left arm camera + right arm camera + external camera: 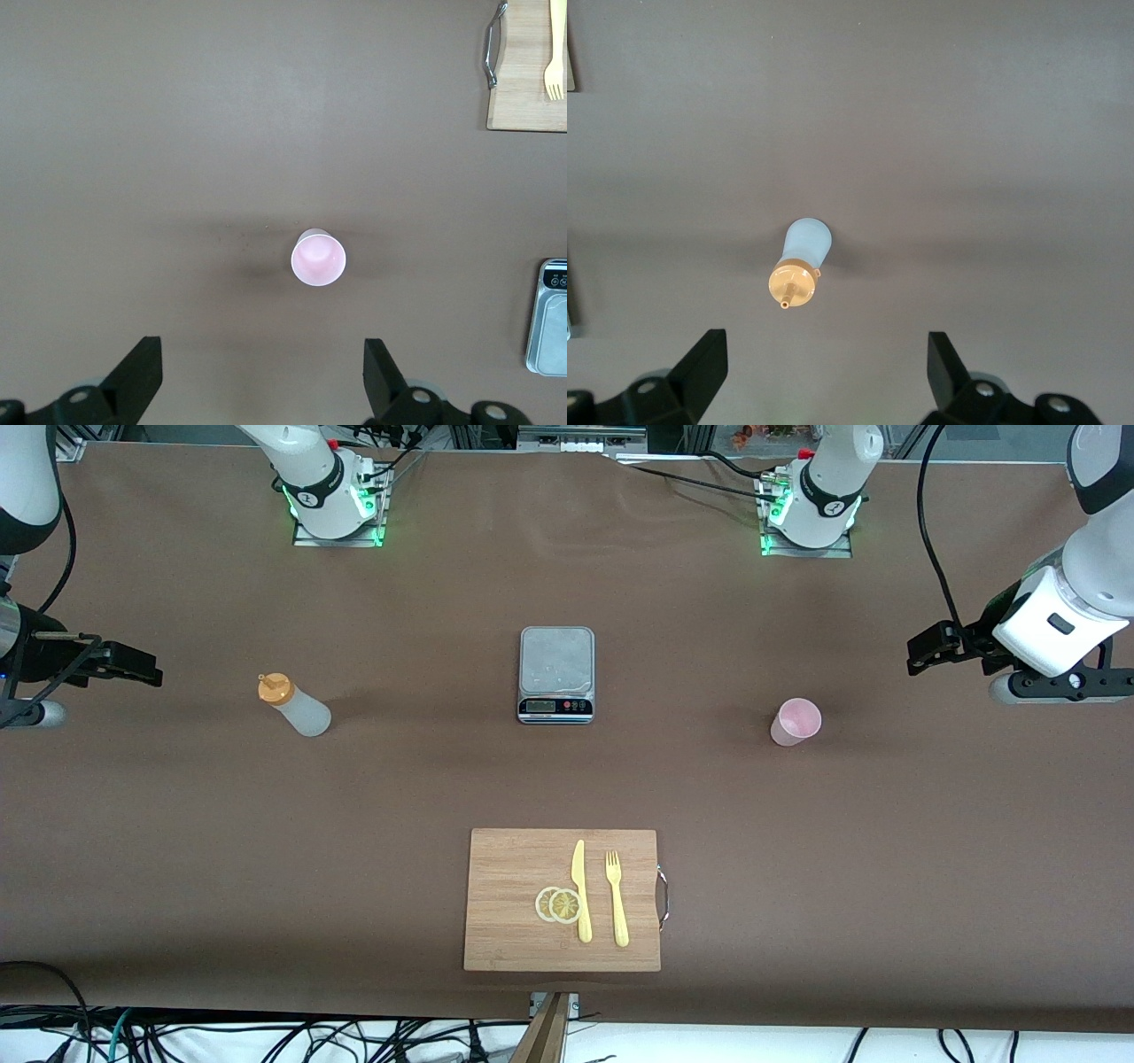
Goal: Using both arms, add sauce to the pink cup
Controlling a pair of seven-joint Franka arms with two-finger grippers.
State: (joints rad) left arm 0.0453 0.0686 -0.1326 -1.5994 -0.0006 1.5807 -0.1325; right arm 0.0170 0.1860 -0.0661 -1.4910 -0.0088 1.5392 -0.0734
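The sauce bottle [297, 704], translucent whitish with an orange nozzle cap, stands on the brown table toward the right arm's end; it also shows in the right wrist view [802, 261]. The pale pink cup [796, 721] stands upright toward the left arm's end and looks empty in the left wrist view [318, 258]. My right gripper [142, 669] is open and empty, up over the table's end, apart from the bottle [828, 367]. My left gripper [921, 654] is open and empty, up over the table's other end, apart from the cup [263, 372].
A steel kitchen scale [556, 673] sits mid-table between bottle and cup. A wooden cutting board [505, 930], nearer the front camera, carries a yellow knife [581, 890], a yellow fork [617, 899] and two lemon slices [558, 904]. Two arm bases with green lights stand at the table's top edge.
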